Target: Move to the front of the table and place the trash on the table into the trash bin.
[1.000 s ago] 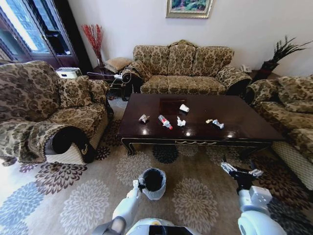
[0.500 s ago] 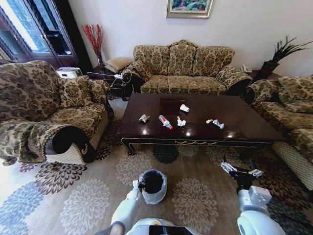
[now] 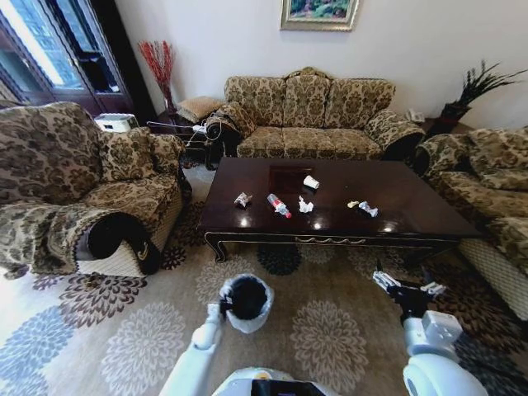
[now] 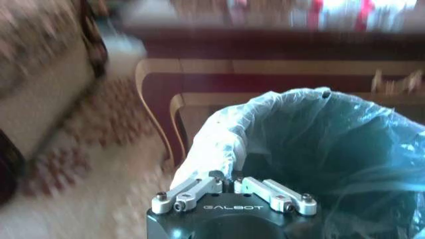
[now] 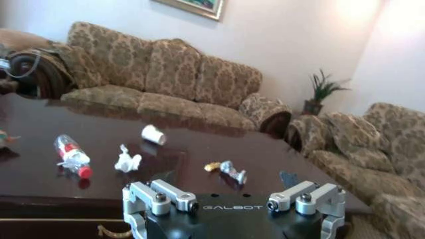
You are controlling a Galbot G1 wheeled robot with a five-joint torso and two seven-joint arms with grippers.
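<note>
The table [image 3: 396,202] sits in the centre of the head view, its long front edge facing the robot across a stretch of flowered carpet [image 3: 330,330]. A sofa [image 3: 309,115] stands behind it, with armchairs to the left [image 3: 74,190] and right [image 3: 487,190] of the frame.

Trash on the table top, from left to right in the head view:
- a small crumpled wrapper [image 3: 242,200] near the left front;
- a clear bottle [image 3: 278,205] with a red label, lying on its side;
- a crumpled white tissue [image 3: 305,205] just beside the bottle;
- a white paper cup [image 3: 310,182] on its side, farther back than the tissue;
- two small wrappers [image 3: 363,208] close together, right of centre.

The right wrist view shows the same items: bottle [image 5: 71,157], tissue [image 5: 126,162], cup [image 5: 153,134] and wrappers [image 5: 227,170].

The trash bin [image 3: 247,303] is in the lower centre of the head view, over the carpet and well apart from the table. Its black inside is visible and a white bag is folded over the rim.

The left gripper [image 3: 216,310] is at the bin's left rim. In the left wrist view the left gripper [image 4: 234,185] has its fingers pressed together on the bag-covered rim of the bin [image 4: 319,144], pinching it.

The right gripper [image 3: 403,285] is in the lower right of the head view, above the carpet and short of the table. In the right wrist view the right gripper [image 5: 234,196] has its fingers spread wide, with nothing between them.
</note>
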